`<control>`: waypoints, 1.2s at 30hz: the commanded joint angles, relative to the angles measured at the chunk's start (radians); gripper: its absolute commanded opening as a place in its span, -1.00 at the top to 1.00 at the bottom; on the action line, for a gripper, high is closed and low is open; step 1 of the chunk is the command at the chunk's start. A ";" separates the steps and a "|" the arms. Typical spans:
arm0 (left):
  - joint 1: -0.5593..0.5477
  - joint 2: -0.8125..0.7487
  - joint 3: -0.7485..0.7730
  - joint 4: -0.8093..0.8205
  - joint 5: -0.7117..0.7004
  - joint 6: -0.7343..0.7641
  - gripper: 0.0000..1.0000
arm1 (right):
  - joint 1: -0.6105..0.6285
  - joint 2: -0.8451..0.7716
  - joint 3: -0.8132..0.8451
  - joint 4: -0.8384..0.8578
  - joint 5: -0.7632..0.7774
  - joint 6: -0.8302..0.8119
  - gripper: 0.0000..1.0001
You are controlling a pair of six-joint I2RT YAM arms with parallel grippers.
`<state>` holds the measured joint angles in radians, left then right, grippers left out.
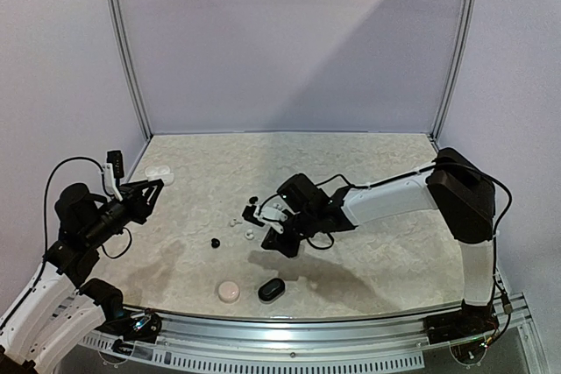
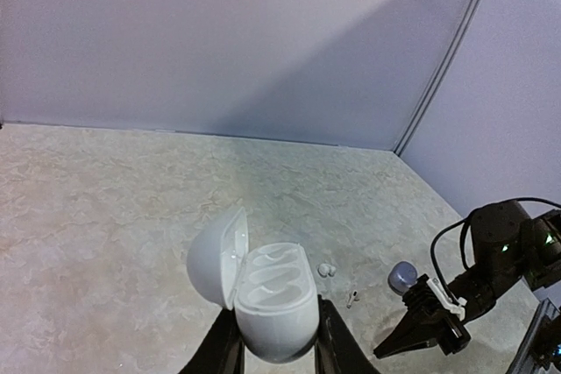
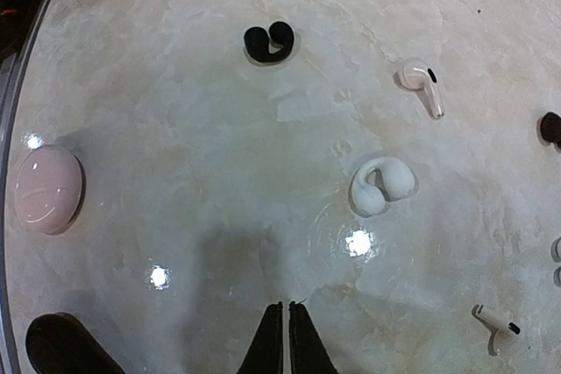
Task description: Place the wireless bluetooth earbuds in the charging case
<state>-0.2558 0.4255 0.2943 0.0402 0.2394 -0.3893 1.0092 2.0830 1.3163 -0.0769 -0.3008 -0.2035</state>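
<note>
Three risks from here. The right gripper (image 3: 287,339) is pinched fully shut on nothing and hangs over the table (image 3: 175,129). The nearest bud is the white clip-style earbud (image 3: 381,186), just ahead of the tips and off to their right. The stemmed white earbud (image 3: 421,85) is farther ahead on the same side, and the black earbud (image 3: 268,41) is well ahead, nearly in line.

1. If it descends shut, the tips shove the bud instead of straddling it, so it needs to open first.
2. The bud's curved shell will likely squirt out of an off-centre pinch.
3. The left gripper (image 2: 279,326) is clamped on the open white charging case (image 2: 272,291), wells empty, well apart from the right hand. That means a long carry, and a weak grip drops the bud.

A mismatched bud also won't seat. The pink case (image 3: 48,190) and black case (image 3: 61,348) lie left of the tips.
</note>
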 commanded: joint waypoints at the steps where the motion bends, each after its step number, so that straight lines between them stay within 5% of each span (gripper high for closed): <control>1: 0.009 0.005 -0.013 0.013 0.008 0.012 1.00 | -0.006 -0.030 0.093 -0.076 0.056 0.058 0.81; 6: 0.010 0.001 -0.012 0.013 0.028 0.023 1.00 | -0.006 0.057 0.290 -0.243 0.123 0.108 0.66; 8: 0.009 -0.005 -0.012 0.019 0.059 0.039 1.00 | -0.007 0.062 0.300 -0.254 0.187 0.141 0.45; 11: 0.009 -0.015 -0.014 0.033 0.131 0.067 1.00 | -0.006 0.046 0.322 -0.294 0.323 0.194 -0.13; 14: 0.011 -0.034 -0.005 0.021 0.218 0.120 1.00 | 0.003 0.035 0.373 -0.378 0.425 0.316 -0.32; 18: 0.017 -0.053 0.038 -0.027 0.376 0.195 1.00 | 0.050 0.036 0.421 -0.473 0.550 0.396 -0.32; 24: 0.015 -0.056 0.100 -0.094 0.584 0.346 1.00 | 0.115 0.047 0.452 -0.520 0.523 0.485 -0.28; 28: 0.015 -0.084 0.138 -0.230 0.573 0.457 1.00 | 0.125 0.078 0.474 -0.524 0.479 0.538 -0.12; 36: 0.015 -0.175 0.105 -0.224 0.515 0.312 1.00 | 0.145 0.237 0.646 -0.583 0.485 0.552 0.35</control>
<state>-0.2504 0.2882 0.4103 -0.1402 0.7662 -0.0490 1.1473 2.2314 1.8839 -0.6003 0.1738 0.3222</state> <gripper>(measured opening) 0.246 0.362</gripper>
